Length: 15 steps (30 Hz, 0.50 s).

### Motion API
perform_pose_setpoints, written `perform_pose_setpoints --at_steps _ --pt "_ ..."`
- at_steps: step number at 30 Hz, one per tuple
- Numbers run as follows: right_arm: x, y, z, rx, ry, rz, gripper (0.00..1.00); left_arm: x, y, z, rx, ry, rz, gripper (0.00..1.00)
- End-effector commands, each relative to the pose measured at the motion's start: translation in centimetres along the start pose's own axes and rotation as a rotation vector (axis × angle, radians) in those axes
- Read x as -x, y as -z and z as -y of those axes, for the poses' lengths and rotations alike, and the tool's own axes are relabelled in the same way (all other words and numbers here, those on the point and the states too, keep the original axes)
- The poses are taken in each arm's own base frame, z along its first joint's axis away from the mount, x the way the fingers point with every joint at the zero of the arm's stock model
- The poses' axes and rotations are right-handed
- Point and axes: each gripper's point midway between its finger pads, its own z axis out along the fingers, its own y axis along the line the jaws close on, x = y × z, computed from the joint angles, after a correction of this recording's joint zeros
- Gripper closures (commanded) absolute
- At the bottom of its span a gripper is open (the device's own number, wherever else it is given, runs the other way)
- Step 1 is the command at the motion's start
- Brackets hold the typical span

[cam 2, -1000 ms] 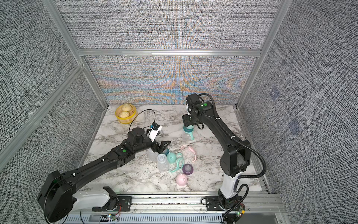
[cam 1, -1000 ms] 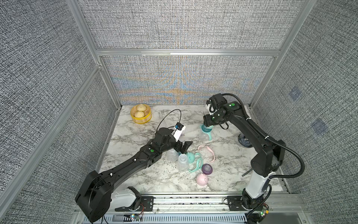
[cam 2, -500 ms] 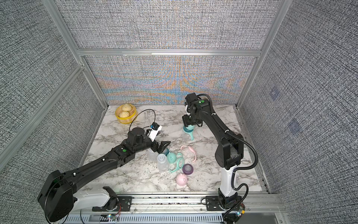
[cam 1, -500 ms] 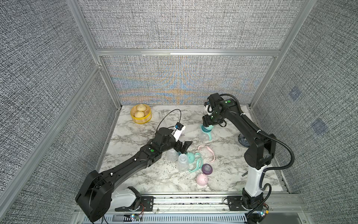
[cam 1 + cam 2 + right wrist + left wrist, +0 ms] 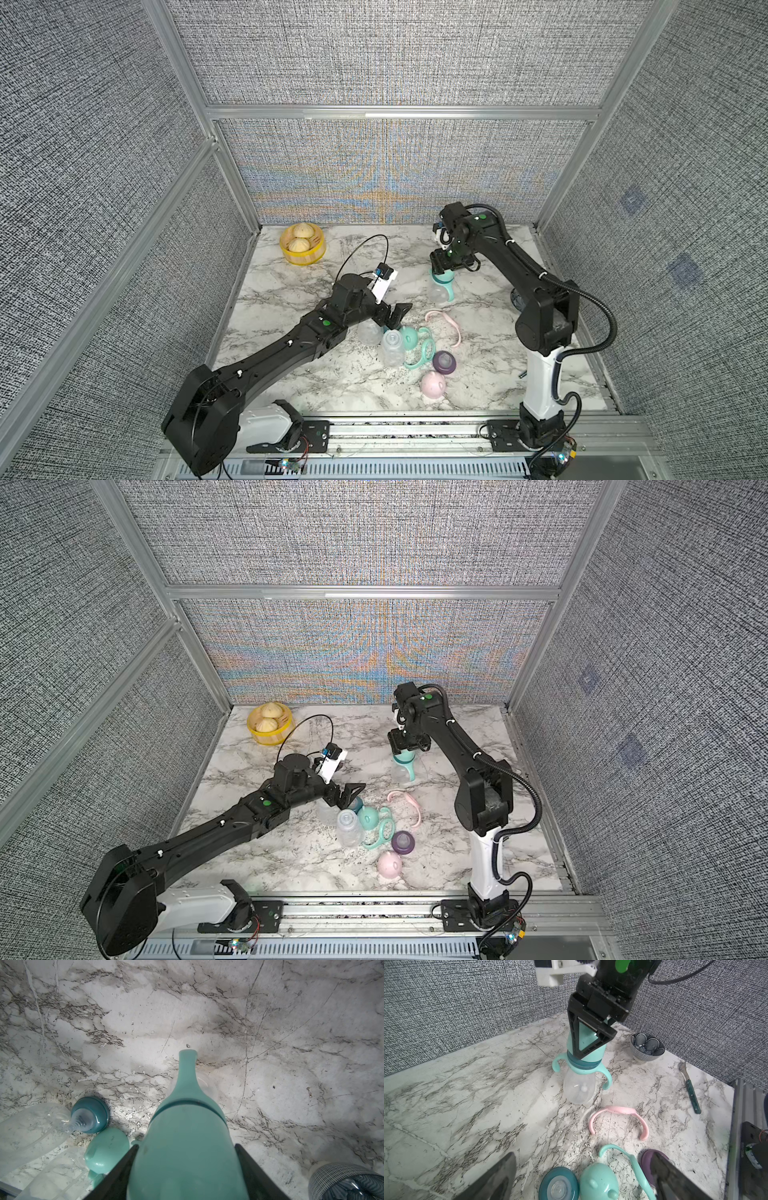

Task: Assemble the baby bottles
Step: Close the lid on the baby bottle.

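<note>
An upright clear baby bottle (image 5: 439,292) (image 5: 401,774) with a mint handle and teal collar stands toward the back. My right gripper (image 5: 446,266) (image 5: 187,1167) is shut on its mint dome cap (image 5: 588,1049) from above. My left gripper (image 5: 395,316) (image 5: 583,1155) hangs open above loose parts: a teal nipple collar (image 5: 558,1185), a mint eared cap (image 5: 409,336), a mint handle (image 5: 424,354), a purple collar (image 5: 444,361), a pink cap (image 5: 433,384) and a pink handle (image 5: 448,323). Two bare clear bottles (image 5: 391,348) stand upright at the left of the pile, one partly under the left gripper.
A yellow basket with buns (image 5: 302,249) sits at the back left corner. A dark patterned bowl (image 5: 647,1047) and a fork with a teal handle (image 5: 689,1086) lie by the right wall, behind the right arm. An aluminium rail runs along the table's front edge.
The right arm's elbow has swung in toward the centre while its gripper stays on the mint cap. The left arm and the loose parts have not moved.
</note>
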Motion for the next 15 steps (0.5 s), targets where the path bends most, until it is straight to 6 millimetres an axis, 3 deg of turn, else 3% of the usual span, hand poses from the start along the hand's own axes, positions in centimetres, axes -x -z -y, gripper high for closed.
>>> perform_pose_setpoints --at_steps 1,15 --pt "-0.63 -0.29 0.14 -0.005 0.008 -0.026 0.31 0.21 -0.01 -0.04 -0.001 -0.008 0.008 0.00" --pt "-1.20 -1.25 0.36 -0.036 0.015 -0.053 0.31 0.22 -0.08 -0.12 0.002 -0.011 0.009 0.00"
